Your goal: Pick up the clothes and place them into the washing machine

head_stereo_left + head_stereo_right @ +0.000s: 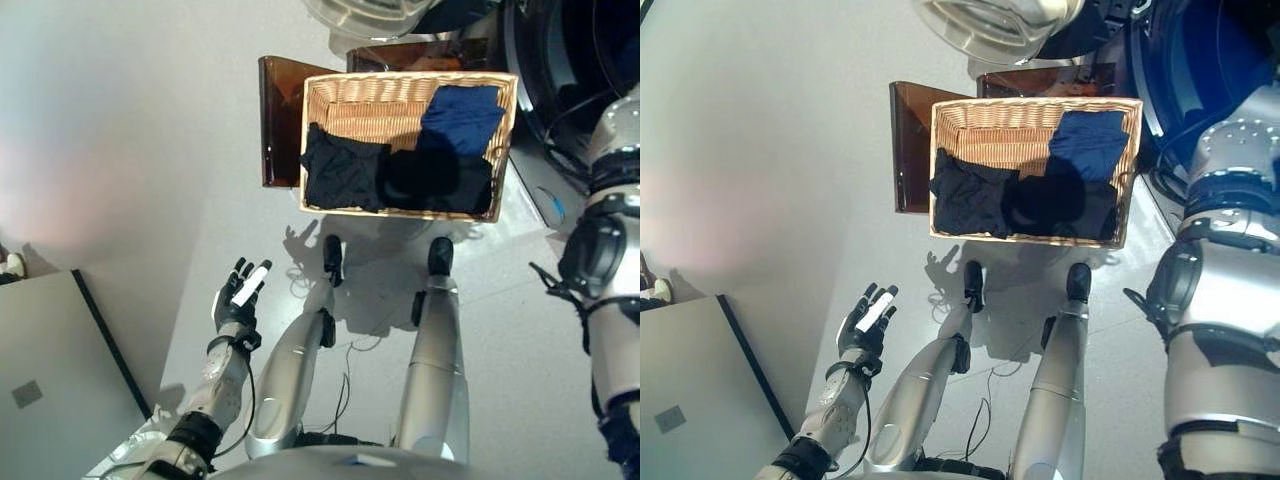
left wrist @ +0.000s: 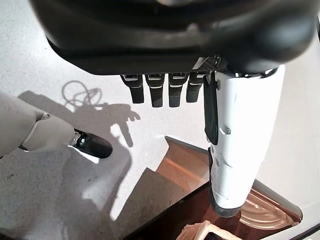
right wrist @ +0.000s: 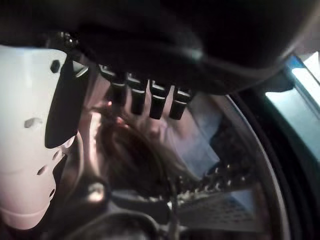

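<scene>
Rectangular woven wicker basket (image 1: 350, 100): black garments (image 1: 345, 170), blue garment (image 1: 460, 115). My left hand (image 1: 238, 295) spread, empty. Right wrist view only: my right hand (image 3: 30, 150) spread inside metal washer drum (image 3: 220, 200).

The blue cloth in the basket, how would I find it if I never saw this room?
Look for the rectangular woven wicker basket on the pale floor, in front of the robot. Inside it, the folded blue cloth lies in the far corner on the robot's right. The black clothes beside it are much darker, so it is the only blue piece there.
</scene>
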`<state>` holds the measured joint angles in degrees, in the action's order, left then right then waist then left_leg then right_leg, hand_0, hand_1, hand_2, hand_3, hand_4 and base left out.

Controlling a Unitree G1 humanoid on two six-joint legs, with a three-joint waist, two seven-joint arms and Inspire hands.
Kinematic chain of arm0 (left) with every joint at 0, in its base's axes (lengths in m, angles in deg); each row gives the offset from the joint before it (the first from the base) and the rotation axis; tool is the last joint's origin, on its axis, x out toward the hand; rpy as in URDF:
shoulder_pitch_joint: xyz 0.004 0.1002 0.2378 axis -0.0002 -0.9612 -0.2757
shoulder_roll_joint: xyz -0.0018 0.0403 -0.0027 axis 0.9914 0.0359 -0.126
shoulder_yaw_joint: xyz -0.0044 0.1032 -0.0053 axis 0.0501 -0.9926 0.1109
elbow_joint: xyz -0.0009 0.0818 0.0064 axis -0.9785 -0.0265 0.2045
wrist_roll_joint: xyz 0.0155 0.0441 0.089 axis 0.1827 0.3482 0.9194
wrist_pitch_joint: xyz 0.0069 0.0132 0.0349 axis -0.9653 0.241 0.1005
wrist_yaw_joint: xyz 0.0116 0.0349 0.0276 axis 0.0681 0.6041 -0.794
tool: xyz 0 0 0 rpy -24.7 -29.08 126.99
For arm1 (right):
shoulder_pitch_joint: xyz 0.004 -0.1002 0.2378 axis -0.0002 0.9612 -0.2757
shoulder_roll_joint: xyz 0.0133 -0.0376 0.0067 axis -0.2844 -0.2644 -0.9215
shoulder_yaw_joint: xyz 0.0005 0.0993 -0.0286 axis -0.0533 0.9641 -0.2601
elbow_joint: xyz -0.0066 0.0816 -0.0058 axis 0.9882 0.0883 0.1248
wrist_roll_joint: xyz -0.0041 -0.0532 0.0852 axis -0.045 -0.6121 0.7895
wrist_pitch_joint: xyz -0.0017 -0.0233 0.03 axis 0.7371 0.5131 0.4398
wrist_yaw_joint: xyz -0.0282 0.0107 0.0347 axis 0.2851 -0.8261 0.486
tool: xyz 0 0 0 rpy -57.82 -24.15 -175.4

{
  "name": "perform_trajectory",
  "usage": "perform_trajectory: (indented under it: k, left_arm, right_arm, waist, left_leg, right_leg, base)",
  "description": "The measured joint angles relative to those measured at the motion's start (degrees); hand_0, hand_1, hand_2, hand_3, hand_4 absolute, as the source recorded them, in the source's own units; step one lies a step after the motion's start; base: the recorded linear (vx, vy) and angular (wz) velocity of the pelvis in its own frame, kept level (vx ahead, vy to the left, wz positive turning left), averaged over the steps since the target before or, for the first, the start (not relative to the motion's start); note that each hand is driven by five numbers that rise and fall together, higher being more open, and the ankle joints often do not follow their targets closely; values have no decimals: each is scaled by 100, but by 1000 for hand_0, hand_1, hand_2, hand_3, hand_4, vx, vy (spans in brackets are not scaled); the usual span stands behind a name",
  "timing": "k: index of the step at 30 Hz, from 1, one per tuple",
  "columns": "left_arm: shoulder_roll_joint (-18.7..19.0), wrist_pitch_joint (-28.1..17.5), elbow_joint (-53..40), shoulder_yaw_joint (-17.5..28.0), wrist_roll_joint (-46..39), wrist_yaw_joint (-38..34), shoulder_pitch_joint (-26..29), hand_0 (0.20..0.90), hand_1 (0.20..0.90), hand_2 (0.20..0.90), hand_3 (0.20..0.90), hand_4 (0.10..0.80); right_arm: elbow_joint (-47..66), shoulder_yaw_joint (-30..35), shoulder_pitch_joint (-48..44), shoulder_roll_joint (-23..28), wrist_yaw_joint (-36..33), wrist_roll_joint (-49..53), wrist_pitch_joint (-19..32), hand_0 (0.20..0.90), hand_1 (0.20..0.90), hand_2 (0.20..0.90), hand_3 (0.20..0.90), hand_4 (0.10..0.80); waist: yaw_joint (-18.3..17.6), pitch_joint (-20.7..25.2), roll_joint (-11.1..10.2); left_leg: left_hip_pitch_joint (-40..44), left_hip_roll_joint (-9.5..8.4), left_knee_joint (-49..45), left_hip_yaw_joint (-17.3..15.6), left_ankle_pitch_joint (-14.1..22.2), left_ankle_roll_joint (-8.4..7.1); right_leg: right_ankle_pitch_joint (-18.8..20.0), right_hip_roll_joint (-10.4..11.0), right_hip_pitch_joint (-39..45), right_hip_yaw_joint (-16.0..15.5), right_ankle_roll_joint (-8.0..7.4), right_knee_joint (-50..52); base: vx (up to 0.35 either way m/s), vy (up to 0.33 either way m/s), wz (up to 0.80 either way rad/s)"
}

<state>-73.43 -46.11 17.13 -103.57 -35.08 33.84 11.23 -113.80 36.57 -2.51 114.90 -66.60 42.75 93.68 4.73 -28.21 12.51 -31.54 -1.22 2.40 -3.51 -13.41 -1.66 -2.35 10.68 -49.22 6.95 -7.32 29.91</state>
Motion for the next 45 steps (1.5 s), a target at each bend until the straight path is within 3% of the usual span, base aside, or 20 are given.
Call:
perform_trajectory:
  k: [11,16,21,29,34,40,45]
  left_arm:
    - [-1,-95,-430,10,-5,-116,-109,900,900,900,900,800]
    - [-2,-94,-437,59,-3,-128,-145,900,900,900,900,800]
    - [0,-100,-486,447,8,-194,-187,900,900,900,900,800]
    - [-7,-212,-592,625,254,-259,-228,900,900,900,900,800]
    - [-12,-235,-596,667,278,-237,-240,900,900,900,900,800]
    - [-34,-237,-587,915,363,-106,-249,900,900,900,900,800]
    - [-35,-234,-540,996,392,37,-246,900,900,900,900,800]
  right_arm:
    - [1066,-399,975,-1340,-128,-871,-255,900,900,900,900,800]
    - [1130,-554,1271,-1541,-165,-1104,-481,900,900,900,900,800]
    - [1707,-1027,1979,-1556,-271,-2292,-926,900,900,900,900,800]
    - [2042,-1382,2776,-1425,-551,-4724,-1812,900,900,900,900,800]
    - [2054,-1989,2929,-781,-497,-6347,-2510,900,900,900,900,800]
    - [2015,-2813,2879,163,26,-8756,-3400,900,900,900,900,800]
    - [1851,-3447,2629,366,457,-10213,-3669,900,900,900,900,800]
  waist:
    - [-72,-1,-1]
    - [-37,-2,-3]
    - [-52,-7,-11]
    - [-91,-61,-91]
    - [-124,-73,-109]
    - [-190,-142,-211]
    - [-211,-150,-224]
  left_leg:
    - [-103,67,-6,4,37,-18]
    - [-271,47,-19,14,37,2]
    - [-288,63,-23,61,37,25]
    - [-79,131,-40,66,62,27]
    - [31,157,-35,73,68,25]
    - [187,190,-32,96,58,43]
    - [271,233,-29,151,71,37]
  right_leg:
    - [100,-67,16,-28,-36,-224]
    - [144,-33,-84,-71,-16,-251]
    - [168,-36,28,-193,-15,-385]
    - [217,-71,377,-299,-52,-587]
    - [273,-88,540,-319,-70,-704]
    - [434,-112,849,-372,-54,-960]
    - [447,-140,989,-439,-59,-1038]
  base:
    - [-32,19,-2]
    - [-12,26,8]
    - [-6,0,7]
    - [8,-7,-1]
    - [6,-4,-3]
    - [3,1,-2]
    - [4,2,0]
